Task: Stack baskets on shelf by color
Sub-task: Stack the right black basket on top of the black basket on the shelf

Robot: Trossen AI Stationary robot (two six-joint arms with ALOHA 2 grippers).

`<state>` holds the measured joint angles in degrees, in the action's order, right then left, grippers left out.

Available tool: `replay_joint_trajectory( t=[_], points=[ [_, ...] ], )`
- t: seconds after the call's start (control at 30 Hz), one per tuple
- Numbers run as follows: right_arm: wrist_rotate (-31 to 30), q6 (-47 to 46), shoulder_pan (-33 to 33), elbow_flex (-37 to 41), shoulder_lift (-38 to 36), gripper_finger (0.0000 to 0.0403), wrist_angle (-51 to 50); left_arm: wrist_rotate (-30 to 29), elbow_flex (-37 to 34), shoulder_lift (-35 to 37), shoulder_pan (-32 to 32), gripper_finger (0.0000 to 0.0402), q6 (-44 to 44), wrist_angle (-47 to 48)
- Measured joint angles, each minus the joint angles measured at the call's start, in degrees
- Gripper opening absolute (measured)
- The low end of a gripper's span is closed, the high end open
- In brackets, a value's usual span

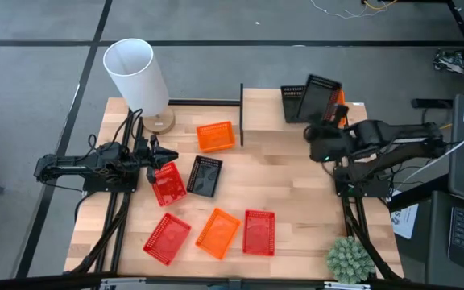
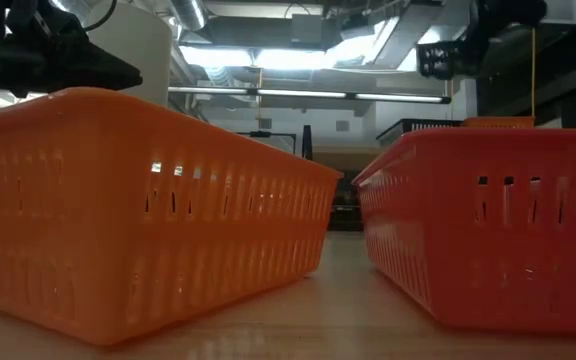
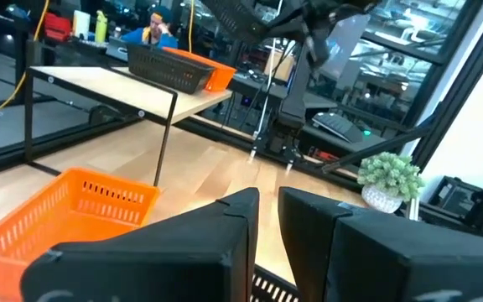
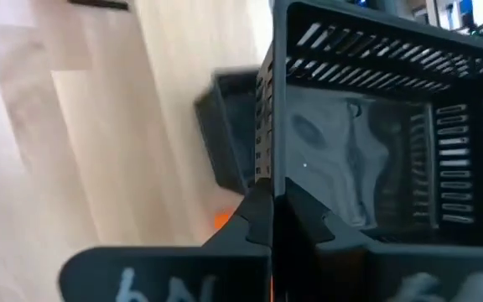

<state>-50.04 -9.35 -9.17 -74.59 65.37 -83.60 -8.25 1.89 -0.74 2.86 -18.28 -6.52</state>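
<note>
Shelf (image 2: 438, 125) partly hidden behind baskets (image 2: 128, 210).

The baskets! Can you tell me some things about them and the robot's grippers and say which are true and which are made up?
1. The right gripper is shut on a black basket held over the shelf. True.
2. A black basket already sits on the shelf. True.
3. Every basket on the table is red. False: there are red ones, two orange ones and a black one.
4. The left gripper is lifting an orange basket. False: it holds nothing and sits by a red basket.
5. A small green plant stands at the table's corner. True.
</note>
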Motion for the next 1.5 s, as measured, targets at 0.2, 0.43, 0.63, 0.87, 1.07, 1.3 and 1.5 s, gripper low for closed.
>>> replay_joint_trajectory(
  t=[0.2,0.43,0.63,0.87,1.07,1.3,1.5],
  points=[
    [6.1,18.3,5.8,10.7,-7.4,0.0,17.1,0.0,0.0,0.0,0.0,0.0041,0.0,0.0],
    [11.0,29.1,16.3,12.9,-7.3,0.0,24.5,0.0,0.0,0.0,0.0,0.0041,0.6,0.0],
    [16.6,33.4,22.9,12.9,-5.1,0.0,26.2,0.0,0.0,0.0,0.0,0.0041,0.9,0.0],
    [20.0,35.6,26.3,12.9,-2.5,0.0,26.5,0.0,0.0,0.0,0.0,0.0041,0.9,0.0],
    [23.2,37.1,27.0,12.9,-2.2,0.0,29.2,0.0,0.0,0.0,0.0,0.0041,0.9,0.0],
    [23.3,38.3,27.1,12.9,-2.2,0.0001,30.0,0.0,0.0,0.0,0.0,0.0041,0.9,0.0],
    [23.2,38.2,27.1,12.9,-2.2,0.0032,30.0,0.0,0.0,0.0,0.0,0.0041,0.9,0.0]
  ],
)
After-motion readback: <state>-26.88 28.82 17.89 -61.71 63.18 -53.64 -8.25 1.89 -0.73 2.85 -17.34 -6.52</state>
